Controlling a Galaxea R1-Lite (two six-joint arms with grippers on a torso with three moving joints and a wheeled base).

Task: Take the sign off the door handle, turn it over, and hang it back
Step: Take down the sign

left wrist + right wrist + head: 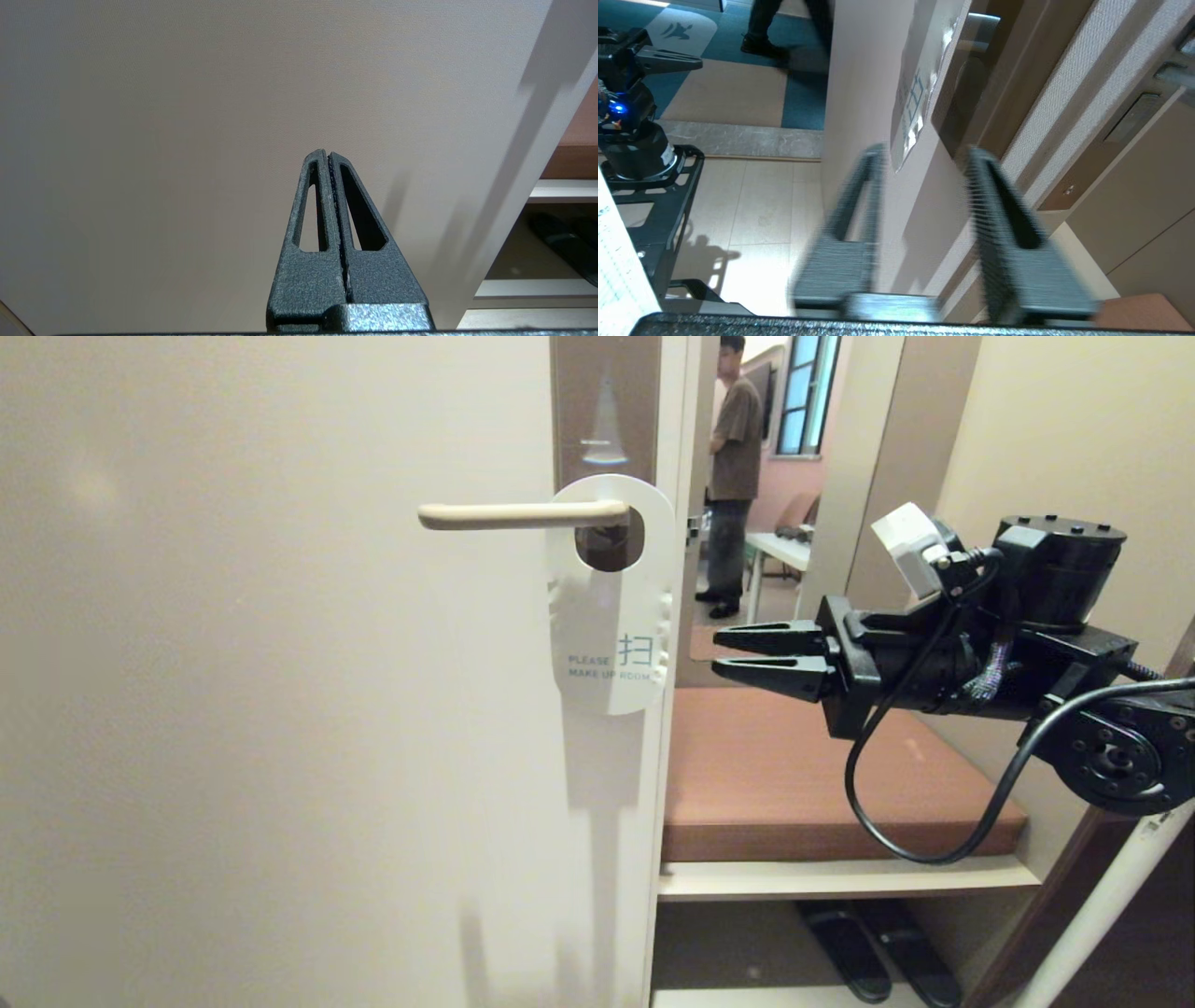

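The door [261, 709] is filling the left of the head view, pale and plain. The left hand [328, 158] is showing only in its own wrist view, with its two fingers [308, 224] pressed together on nothing and pointing at the bare door face.

Further right, the door handle [523, 514] is sticking out level from a tall brownish-grey plate [605, 411] near the door's edge. The sign [611, 602] is hanging on the handle close to its pivot, with the lever passing through the oval hole at the sign's top. The white face is turned outward, reading "PLEASE MAKE UP ROOM", and the card is hanging flat against the door, reaching down past the plate.

Right of the door's edge, the right hand [747, 656] is hovering level in the air, pointing toward the sign's lower part but not touching it. Its fingers [770, 637] are standing apart with nothing between them; the right wrist view shows the same gap, with the sign [920, 93] seen at a slant beyond the fingertips.

Below that hand, a brown cushioned bench [822, 784] is sitting in an alcove, with dark slippers [878, 952] on the shelf underneath. In the mirror behind, a person [733, 467] is reflected standing in the room.
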